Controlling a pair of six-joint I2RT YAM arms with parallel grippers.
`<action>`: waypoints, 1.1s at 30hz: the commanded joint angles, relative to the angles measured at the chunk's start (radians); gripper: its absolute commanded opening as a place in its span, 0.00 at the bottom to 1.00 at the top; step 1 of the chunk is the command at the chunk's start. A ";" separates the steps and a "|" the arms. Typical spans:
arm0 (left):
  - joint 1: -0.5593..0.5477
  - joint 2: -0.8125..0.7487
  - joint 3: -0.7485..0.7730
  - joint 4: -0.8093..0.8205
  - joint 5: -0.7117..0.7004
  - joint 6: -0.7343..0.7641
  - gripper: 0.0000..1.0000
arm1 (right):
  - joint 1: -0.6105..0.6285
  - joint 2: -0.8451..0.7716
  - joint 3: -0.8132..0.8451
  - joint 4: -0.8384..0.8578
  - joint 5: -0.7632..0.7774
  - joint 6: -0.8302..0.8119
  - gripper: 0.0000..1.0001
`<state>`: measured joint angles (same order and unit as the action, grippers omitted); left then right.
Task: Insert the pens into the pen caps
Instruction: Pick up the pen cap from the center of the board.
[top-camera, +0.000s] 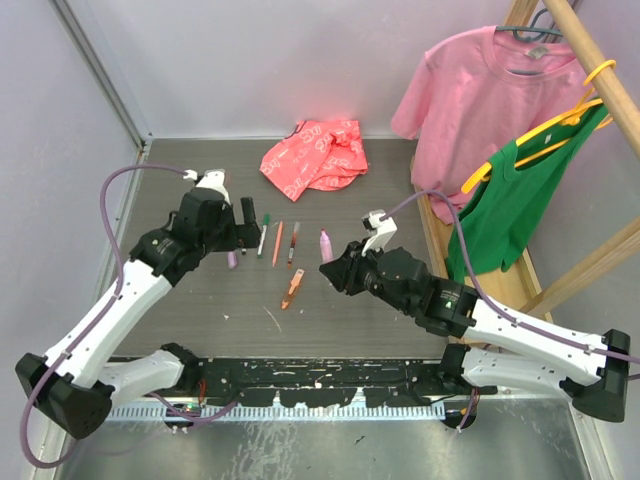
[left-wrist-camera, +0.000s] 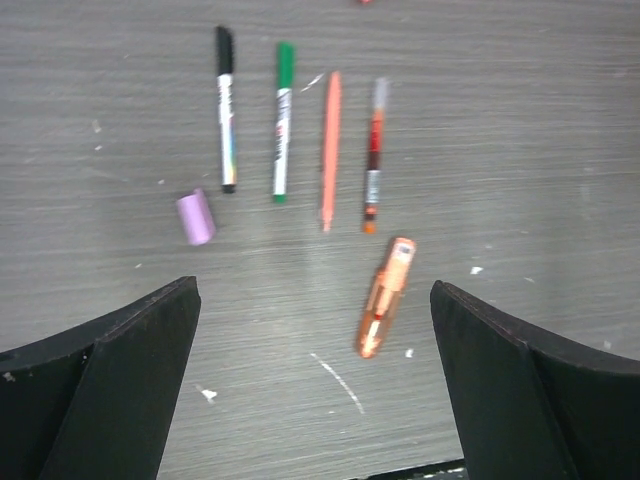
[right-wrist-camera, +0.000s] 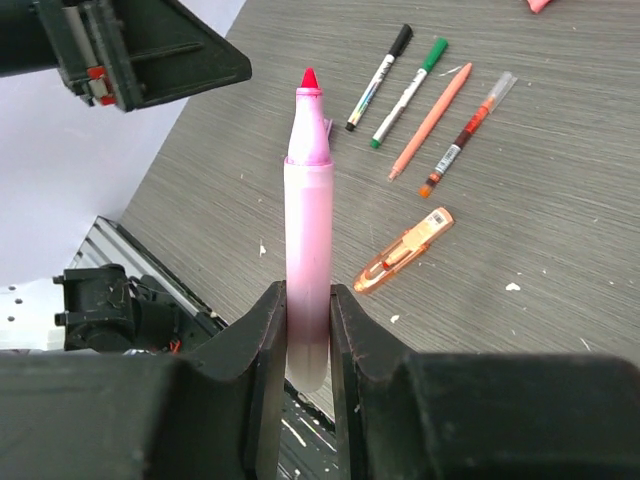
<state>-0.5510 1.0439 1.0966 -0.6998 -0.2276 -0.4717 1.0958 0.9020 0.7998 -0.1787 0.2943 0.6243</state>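
Right gripper (right-wrist-camera: 308, 330): jaws pinched on the base end of the pink highlighter (right-wrist-camera: 307, 230), which points away from the wrist with its red tip bare, held above the table (top-camera: 390, 310).
Left gripper (left-wrist-camera: 315, 385): jaws spread wide, nothing between them, hovering over the row of pens.
Lilac cap (left-wrist-camera: 196, 217): lying loose on the table, just beside the lower end of the black-capped marker, touching neither claw.
Black-capped white marker (left-wrist-camera: 226, 108): leftmost in the row in the left wrist view.
Green-capped white marker (left-wrist-camera: 283, 120): next to it, parallel, apart.
Salmon-orange pen (left-wrist-camera: 330, 148): third in the row.
Dark red pen (left-wrist-camera: 374, 155): fourth, clear cap on.
Orange utility knife (left-wrist-camera: 385, 297): nearer the left claw, lying slanted, apart from the row.
Red patterned cloth (top-camera: 314, 155): crumpled at the far side of the table.
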 joint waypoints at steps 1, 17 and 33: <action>0.095 0.039 -0.019 -0.020 0.063 0.056 1.00 | 0.002 -0.038 0.003 -0.021 0.044 -0.017 0.00; 0.329 0.291 -0.099 0.063 0.155 0.035 0.88 | 0.001 -0.065 -0.018 -0.059 0.042 -0.026 0.00; 0.335 0.499 -0.142 0.153 0.112 -0.025 0.70 | 0.001 -0.133 -0.063 -0.081 0.042 -0.015 0.00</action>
<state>-0.2203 1.5227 0.9619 -0.6056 -0.1047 -0.4862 1.0958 0.7868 0.7403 -0.2783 0.3256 0.6094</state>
